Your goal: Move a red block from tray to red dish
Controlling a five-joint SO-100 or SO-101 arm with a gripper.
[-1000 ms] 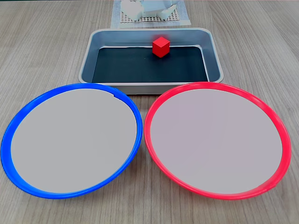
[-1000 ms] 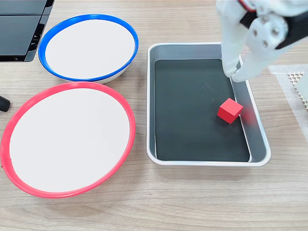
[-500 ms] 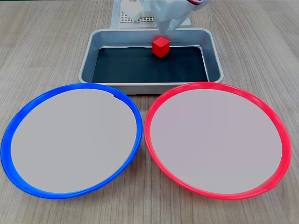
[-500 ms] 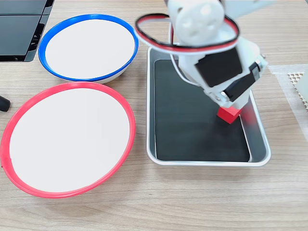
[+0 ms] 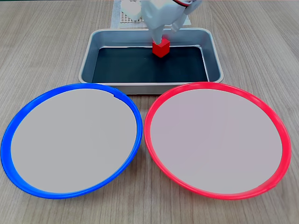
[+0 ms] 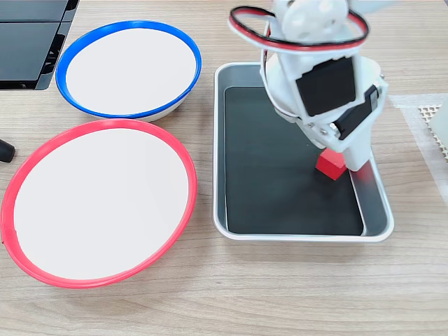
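Observation:
The red block [image 5: 161,48] [image 6: 330,166] rests on the black bottom of the silver tray [image 5: 149,86] [image 6: 301,236], close to one long wall. My white gripper [image 5: 163,41] [image 6: 340,165] has come down over the block. Its jaws stand apart just above the block: one finger [image 6: 360,159] is on the wall side, and the other is on the opposite side. Part of the block is hidden under the gripper in both fixed views. The red dish [image 5: 146,126] [image 6: 194,183] lies beside the tray with nothing in it.
A blue-rimmed dish [image 5: 79,86] [image 6: 129,23] sits next to the red one. A white mesh mat [image 5: 122,18] [image 6: 434,115] with white pieces lies beyond the tray. A black device [image 6: 28,42] fills one table corner.
The arm swung over the tray and lowered toward the red block. The block has not moved.

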